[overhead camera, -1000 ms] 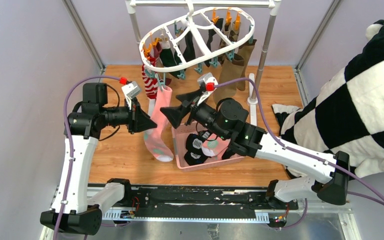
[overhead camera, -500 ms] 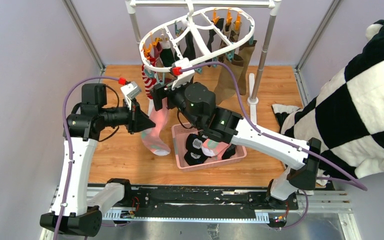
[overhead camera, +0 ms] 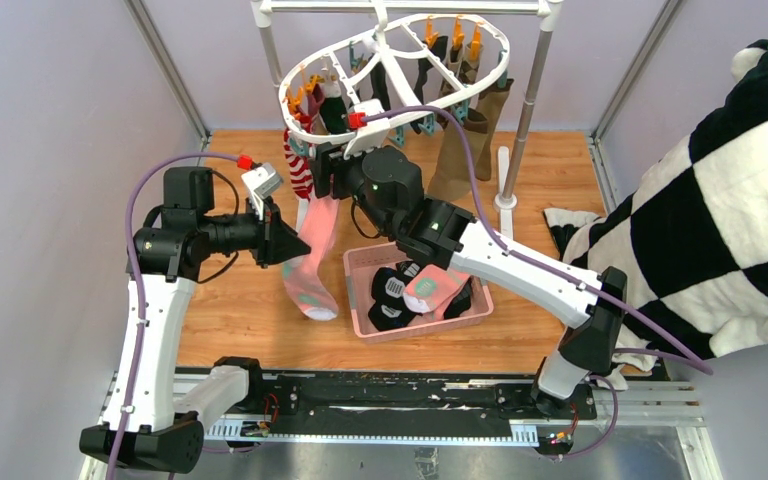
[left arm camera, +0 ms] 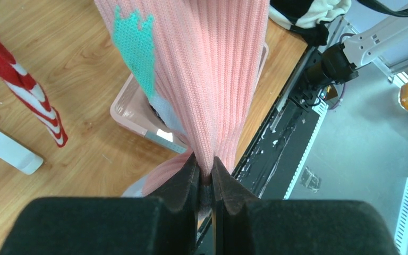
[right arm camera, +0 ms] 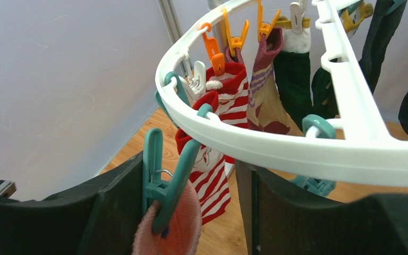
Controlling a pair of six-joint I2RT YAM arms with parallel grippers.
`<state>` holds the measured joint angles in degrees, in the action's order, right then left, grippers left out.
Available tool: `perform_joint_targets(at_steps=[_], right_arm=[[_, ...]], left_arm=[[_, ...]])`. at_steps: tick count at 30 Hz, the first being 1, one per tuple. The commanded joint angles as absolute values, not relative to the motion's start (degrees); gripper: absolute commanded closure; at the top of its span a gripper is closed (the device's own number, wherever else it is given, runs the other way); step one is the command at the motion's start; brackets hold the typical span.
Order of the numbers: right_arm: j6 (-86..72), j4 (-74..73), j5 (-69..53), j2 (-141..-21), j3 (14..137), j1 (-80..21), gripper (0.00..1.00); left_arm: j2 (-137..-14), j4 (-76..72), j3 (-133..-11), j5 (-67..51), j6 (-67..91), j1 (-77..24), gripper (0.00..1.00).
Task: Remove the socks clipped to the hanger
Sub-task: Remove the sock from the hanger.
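Observation:
A pink sock (overhead camera: 315, 250) hangs from a teal clip (right arm camera: 164, 180) on the near left rim of the white hanger (right arm camera: 297, 149). My left gripper (left arm camera: 205, 172) is shut on the pink sock's (left arm camera: 212, 79) lower part, left of it in the top view. My right gripper (right arm camera: 191, 175) is open and straddles that clip; the clip rests against the left finger, with a gap to the right finger. Beside it hang a red-white striped sock (right arm camera: 228, 175), a beige purple-striped one (right arm camera: 263, 90) and dark socks. Olive-brown socks (overhead camera: 465, 150) hang on the far side.
A pink slotted basket (overhead camera: 430, 328) with several socks in it sits on the wooden table under my right arm. The grey rack pole (overhead camera: 530, 110) stands at back right. A large black-and-white checked plush cloth (overhead camera: 720, 210) fills the right side.
My right arm swung up and left from above the basket to the hanger's near rim, and its jaws now straddle the teal clip. The left gripper kept its hold and stayed put.

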<state>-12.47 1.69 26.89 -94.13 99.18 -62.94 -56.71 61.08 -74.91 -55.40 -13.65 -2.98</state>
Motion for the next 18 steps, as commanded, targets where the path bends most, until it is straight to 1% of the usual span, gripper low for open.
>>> perform_joint_targets(at_steps=[1,3,9,12,14,16,18], right_arm=[[-15.0,4.9,26.0,-95.3,100.5,-62.1,0.39],[-15.5,6.4,25.8,-95.5,100.1,-62.0,0.42],[-16.0,8.7,26.0,-96.0,100.2,-61.9,0.43],[-16.8,9.2,25.9,-96.0,100.0,-61.6,0.49],[-17.7,9.4,25.4,-96.0,99.8,-61.2,0.58],[-19.0,9.5,24.5,-95.9,99.4,-60.7,0.72],[-20.1,10.1,24.0,-95.7,98.6,-60.4,0.89]], left_arm=[[-56.6,60.8,-75.5,-54.9,-14.3,-3.5,0.88],[-56.8,60.8,-75.2,-54.7,-14.6,-3.6,0.88],[-57.3,60.8,-74.3,-53.3,-15.6,-3.7,0.88],[-57.4,60.8,-74.4,-53.3,-15.8,-3.8,0.88],[-57.4,60.8,-74.3,-53.3,-15.9,-3.8,0.88],[-57.2,60.7,-74.2,-53.1,-16.1,-3.8,0.88],[-57.1,60.7,-73.9,-52.7,-16.5,-3.8,0.88]])
